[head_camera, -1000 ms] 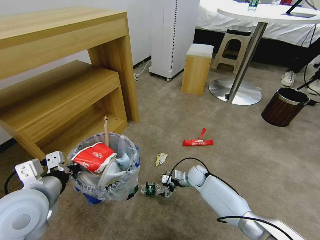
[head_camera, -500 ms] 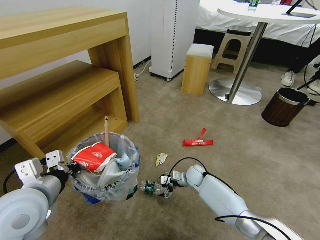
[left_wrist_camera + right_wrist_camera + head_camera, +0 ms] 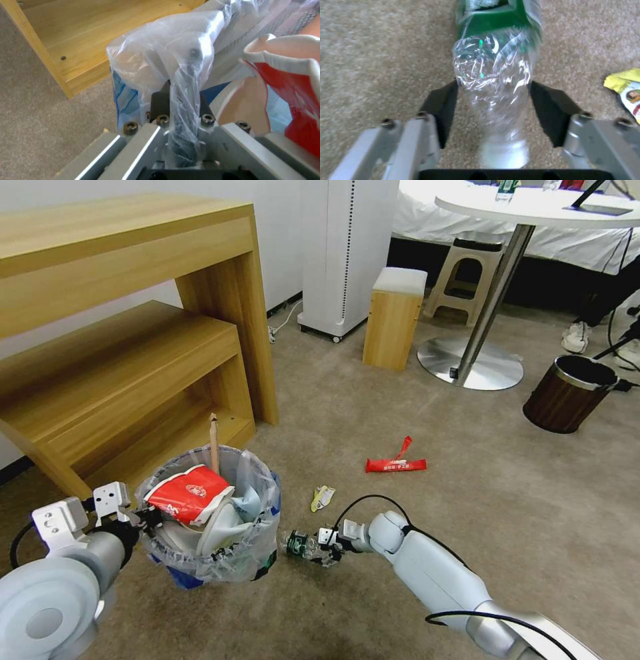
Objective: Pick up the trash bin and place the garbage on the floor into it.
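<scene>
Left gripper clamps the trash bin rim, steadying it. Right gripper pinches the bottle, still on the floor beside the bin.

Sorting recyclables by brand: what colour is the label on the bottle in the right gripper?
Green, clearest in the right wrist view: bottle.
</scene>
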Tool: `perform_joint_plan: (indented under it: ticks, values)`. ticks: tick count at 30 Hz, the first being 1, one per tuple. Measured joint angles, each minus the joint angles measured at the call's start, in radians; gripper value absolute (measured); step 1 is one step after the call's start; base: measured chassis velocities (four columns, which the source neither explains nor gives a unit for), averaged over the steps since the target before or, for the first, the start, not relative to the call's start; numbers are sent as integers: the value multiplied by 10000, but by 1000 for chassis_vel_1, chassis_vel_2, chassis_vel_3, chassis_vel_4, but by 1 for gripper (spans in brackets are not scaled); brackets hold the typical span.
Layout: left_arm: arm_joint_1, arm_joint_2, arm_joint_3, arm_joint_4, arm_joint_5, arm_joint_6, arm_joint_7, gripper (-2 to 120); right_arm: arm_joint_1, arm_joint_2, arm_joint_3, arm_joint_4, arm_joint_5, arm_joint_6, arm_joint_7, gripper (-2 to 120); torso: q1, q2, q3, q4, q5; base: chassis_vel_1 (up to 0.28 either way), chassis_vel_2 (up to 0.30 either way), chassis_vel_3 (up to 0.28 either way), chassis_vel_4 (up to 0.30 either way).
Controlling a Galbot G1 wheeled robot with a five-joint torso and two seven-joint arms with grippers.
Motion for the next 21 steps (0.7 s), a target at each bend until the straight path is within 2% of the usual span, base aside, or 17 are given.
perform_joint_plan:
  ticks: [1,3,4,6,12,15,21]
  values:
    - [0,0,0,0,0,0,0,1,0,0,0,0,0,0,0,51,0,0,0,0,0,0,0,0,0]
    - [-2,0,3,13,3,-1,12,1,2,19,26,-44,96,10,110,39,0,0,0,0,0,0,0,0,0]
    - [-2,0,3,13,3,-1,12,1,2,19,26,-44,96,10,110,39,0,0,0,0,0,0,0,0,0]
    - [-16,-3,24,30,13,-3,22,1,-9,12,29,-25,223,16,209,30,0,0,0,0,0,0,0,0,0]
    - [-35,-28,61,49,41,-6,57,1,-29,-50,66,102,315,14,246,18,0,0,0,0,0,0,0,0,0]
    - [-34,-30,60,59,53,-11,85,1,-65,-160,143,308,429,8,246,13,0,0,0,0,0,0,0,0,0]
    - [-31,-1,34,64,56,-25,112,1,-174,-519,388,1103,885,-108,245,13,0,0,0,0,1,0,0,0,0]
